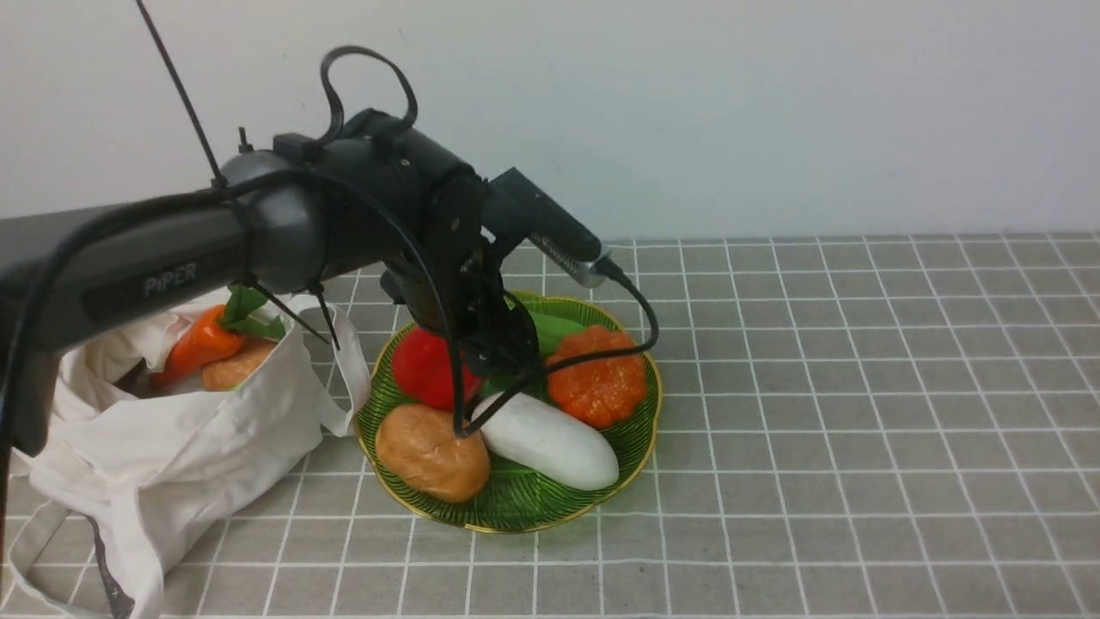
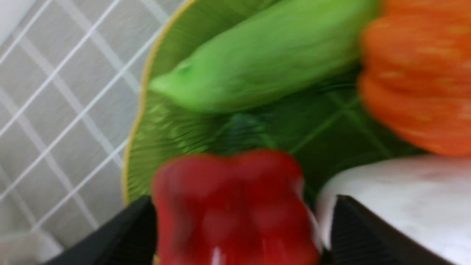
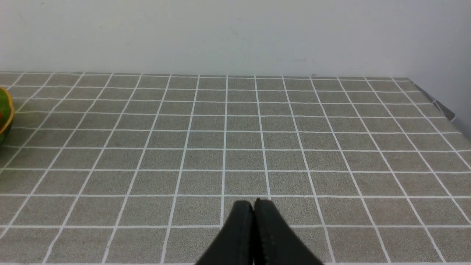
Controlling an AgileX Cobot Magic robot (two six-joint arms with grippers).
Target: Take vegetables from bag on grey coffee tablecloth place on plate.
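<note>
My left gripper [image 2: 243, 198] is open around the glossy red bell pepper [image 2: 232, 206], one black finger on each side. It is low over the back left of the green plate [image 1: 516, 513], where the pepper [image 1: 425, 368] shows beside my wrist. On the plate also lie a brown potato [image 1: 432, 453], a white radish [image 1: 550, 440], an orange pumpkin [image 1: 597, 376] and a green vegetable [image 2: 257, 62]. The off-white bag [image 1: 172, 447] slumps left of the plate, with a carrot [image 1: 202, 340] and a brown vegetable [image 1: 236, 365] in its mouth. My right gripper [image 3: 254, 203] is shut and empty.
The grey tablecloth [image 1: 859, 387] with white grid lines covers the table up to a pale wall. A bag strap [image 1: 348, 378] hangs against the plate's left rim. The plate's edge [image 3: 4, 110] shows far off in the right wrist view.
</note>
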